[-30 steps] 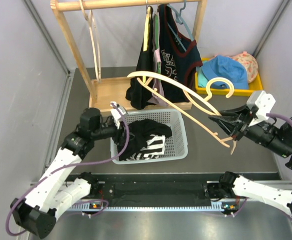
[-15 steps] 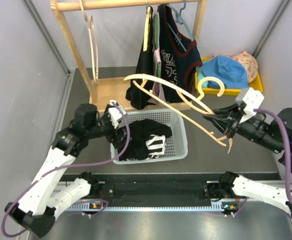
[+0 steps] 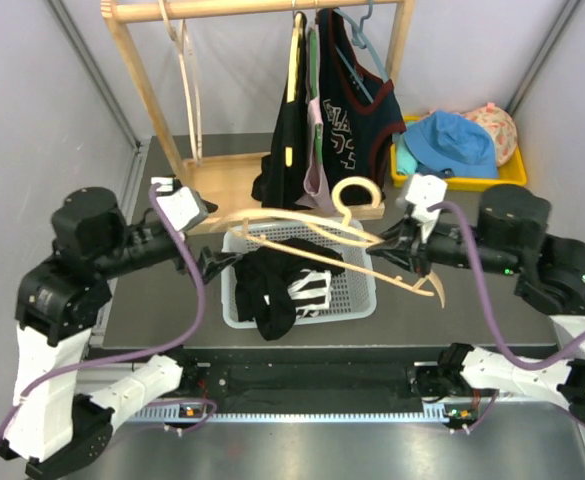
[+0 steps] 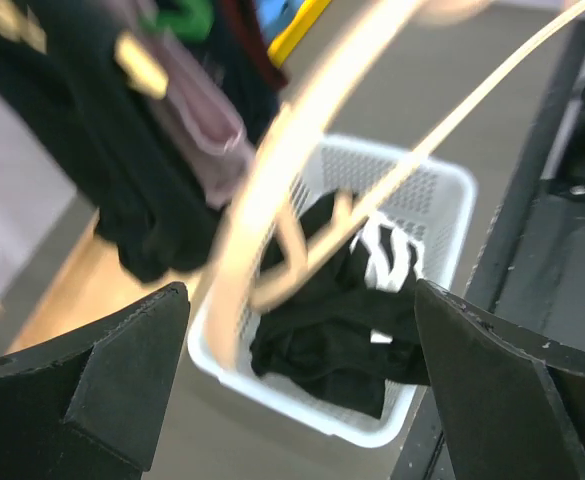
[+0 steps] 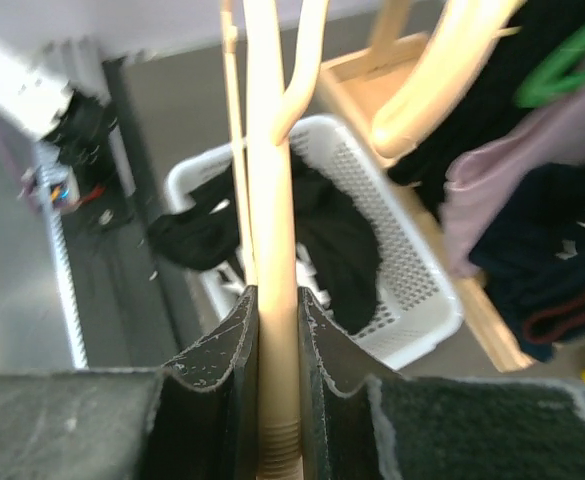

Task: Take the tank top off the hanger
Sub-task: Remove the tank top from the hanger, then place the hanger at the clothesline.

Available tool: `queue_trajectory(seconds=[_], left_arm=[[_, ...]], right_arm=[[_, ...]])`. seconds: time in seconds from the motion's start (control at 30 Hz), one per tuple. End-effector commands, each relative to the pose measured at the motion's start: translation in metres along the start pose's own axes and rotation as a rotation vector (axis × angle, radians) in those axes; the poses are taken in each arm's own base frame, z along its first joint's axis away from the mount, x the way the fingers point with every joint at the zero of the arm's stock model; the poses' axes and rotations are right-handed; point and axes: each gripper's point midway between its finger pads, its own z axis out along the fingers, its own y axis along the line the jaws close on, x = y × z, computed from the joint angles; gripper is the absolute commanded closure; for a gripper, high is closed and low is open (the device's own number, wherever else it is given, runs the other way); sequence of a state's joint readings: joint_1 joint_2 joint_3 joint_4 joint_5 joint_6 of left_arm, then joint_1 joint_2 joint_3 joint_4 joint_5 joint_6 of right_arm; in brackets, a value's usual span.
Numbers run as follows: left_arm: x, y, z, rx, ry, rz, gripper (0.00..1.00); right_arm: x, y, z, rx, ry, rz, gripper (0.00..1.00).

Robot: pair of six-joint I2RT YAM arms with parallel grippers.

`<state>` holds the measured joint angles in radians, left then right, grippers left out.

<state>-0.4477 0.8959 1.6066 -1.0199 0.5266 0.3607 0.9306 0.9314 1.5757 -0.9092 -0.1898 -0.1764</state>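
The tank top [image 3: 282, 290] lies in the basket [image 3: 357, 290], drooping over its near edge, so it looks done. The right gripper [image 5: 277, 295] pinches the bare hanger [image 5: 272, 200]; the left gripper [image 4: 302, 290] is spread, empty. Next, maybe put the hanger down

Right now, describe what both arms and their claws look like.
Both the left arm and right arm have white links with bulky black joints. A purple cable loops along each. The left claw and right claw have black wedge-shaped fingers with a white camera block behind.
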Motion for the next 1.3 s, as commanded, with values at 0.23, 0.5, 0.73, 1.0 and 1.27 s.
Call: queue_trajectory(seconds=[0.23,0.5,0.73,1.0,1.27], left_arm=[[-0.018,-0.049,-0.043,0.109,-0.166,0.111,0.01],[0.007,-0.052,-0.021,0.217,-0.048,0.088,0.04],[0.009,-0.051,-0.014,0.245,-0.044,0.124,0.07],[0.027,-0.079,-0.016,0.431,0.006,0.079,0.11],[0.026,-0.081,-0.013,0.473,0.014,0.080,0.36]], right_arm=[[-0.001,0.035,0.009,-0.249,0.007,-0.111,1.00],[-0.010,0.038,0.015,-0.285,0.003,-0.131,1.00],[-0.015,0.038,0.015,-0.290,-0.024,-0.161,1.00],[-0.024,0.031,0.020,-0.265,-0.060,-0.222,1.00],[-0.026,0.031,0.027,-0.278,-0.062,-0.239,1.00]])
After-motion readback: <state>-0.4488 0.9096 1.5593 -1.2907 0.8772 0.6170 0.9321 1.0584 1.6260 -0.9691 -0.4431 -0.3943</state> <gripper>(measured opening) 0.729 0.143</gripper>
